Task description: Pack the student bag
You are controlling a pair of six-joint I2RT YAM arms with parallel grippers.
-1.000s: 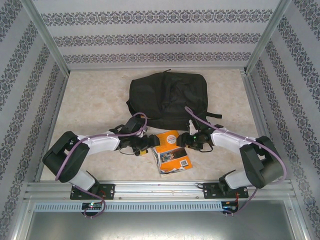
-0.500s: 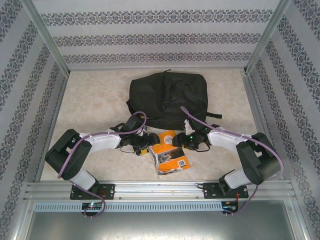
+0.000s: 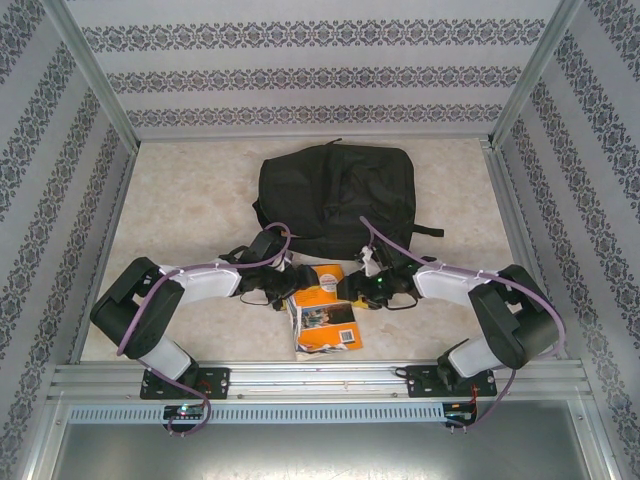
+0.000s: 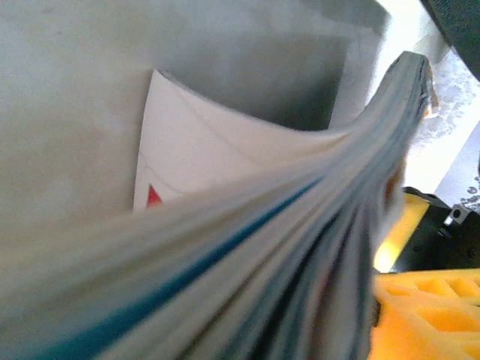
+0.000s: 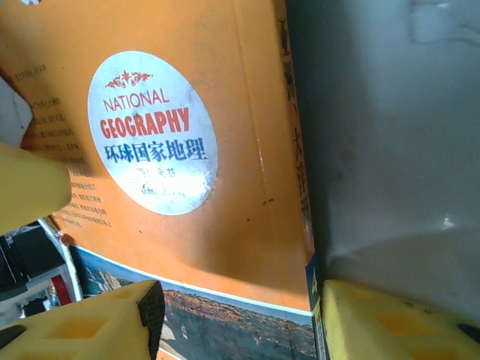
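Observation:
The student bag point(image 3: 335, 190) is a big black backpack lying flat at the back centre of the table. In front of it an orange book point(image 3: 323, 308) with a round National Geography sticker point(image 5: 152, 131) lies tilted between both grippers. My right gripper point(image 3: 360, 290) has its yellow fingers point(image 5: 82, 330) on either side of the book's corner by the spine, still part open. My left gripper point(image 3: 288, 290) is at the book's other edge. In the left wrist view the fanned page edges point(image 4: 247, 247) press close to the lens, and one yellow finger point(image 4: 427, 307) shows at the lower right.
Patterned walls and aluminium frame rails point(image 3: 100, 210) close in the table on three sides. The near rail point(image 3: 320, 378) runs across in front of the arm bases. Bare tabletop point(image 3: 180, 200) lies left and right of the bag.
The book has slid left and toward the near edge, turning a little. Only the right gripper moved with it, the right arm reaching further left.

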